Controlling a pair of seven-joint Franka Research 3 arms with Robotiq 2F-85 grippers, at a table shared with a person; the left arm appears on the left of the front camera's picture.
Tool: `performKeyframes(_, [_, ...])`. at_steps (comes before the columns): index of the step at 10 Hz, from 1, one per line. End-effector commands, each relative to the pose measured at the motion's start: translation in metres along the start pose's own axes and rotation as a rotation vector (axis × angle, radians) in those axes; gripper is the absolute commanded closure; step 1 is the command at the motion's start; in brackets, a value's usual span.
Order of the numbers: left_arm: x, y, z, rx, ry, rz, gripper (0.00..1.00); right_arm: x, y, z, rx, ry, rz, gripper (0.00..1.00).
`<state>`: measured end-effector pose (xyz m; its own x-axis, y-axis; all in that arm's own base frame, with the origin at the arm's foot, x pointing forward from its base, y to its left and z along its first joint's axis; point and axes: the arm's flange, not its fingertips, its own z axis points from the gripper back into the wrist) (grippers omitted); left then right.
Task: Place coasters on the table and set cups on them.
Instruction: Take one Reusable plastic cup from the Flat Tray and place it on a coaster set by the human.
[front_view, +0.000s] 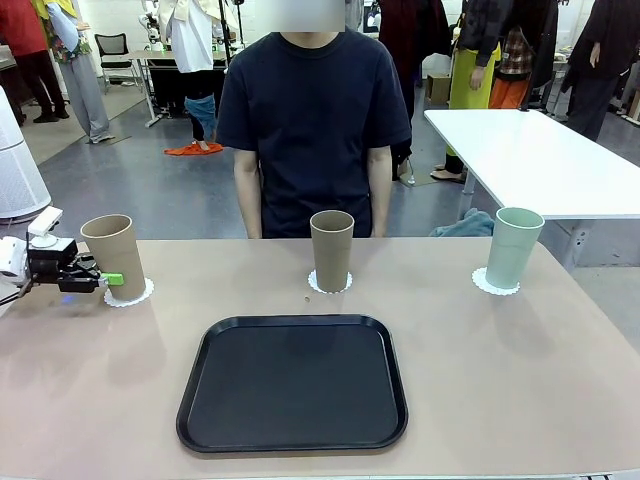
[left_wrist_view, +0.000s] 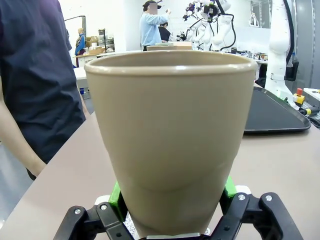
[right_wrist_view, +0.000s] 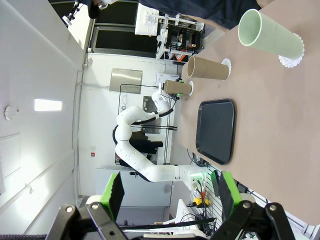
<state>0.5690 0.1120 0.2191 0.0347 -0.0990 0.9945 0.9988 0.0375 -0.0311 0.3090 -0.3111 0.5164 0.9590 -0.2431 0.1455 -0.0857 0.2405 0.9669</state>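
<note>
The left tan cup (front_view: 113, 255) stands on a white scalloped coaster (front_view: 130, 293) at the table's (front_view: 500, 380) far left. My left gripper (front_view: 112, 279) is shut on its lower part; in the left wrist view the green pads (left_wrist_view: 116, 195) press both sides of the cup (left_wrist_view: 172, 140), with the coaster (left_wrist_view: 131, 225) beneath. A second tan cup (front_view: 331, 250) stands on its coaster (front_view: 330, 286) at the middle back. The mint cup (front_view: 513, 247) stands on a coaster (front_view: 495, 286) at the right. My right gripper (right_wrist_view: 170, 192) is open, holding nothing, away from the mint cup (right_wrist_view: 270, 35).
A black tray (front_view: 292, 383) with nothing on it lies at the table's front middle. A person in a dark shirt (front_view: 312, 110) stands at the far side, arms down. A white table (front_view: 540, 160) stands behind at the right.
</note>
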Motion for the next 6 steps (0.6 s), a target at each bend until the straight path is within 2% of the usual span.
performKeyframes(1, [0.001,0.002,0.001,-0.011,0.006,-0.001,0.16,0.0,0.003,-0.001,0.014,-0.008,-0.014,0.0])
performKeyframes(6, [-0.011,0.006,-0.004,-0.057,0.026,0.011,0.16,0.0,0.003,-0.001,0.014,-0.008,-0.014,0.0])
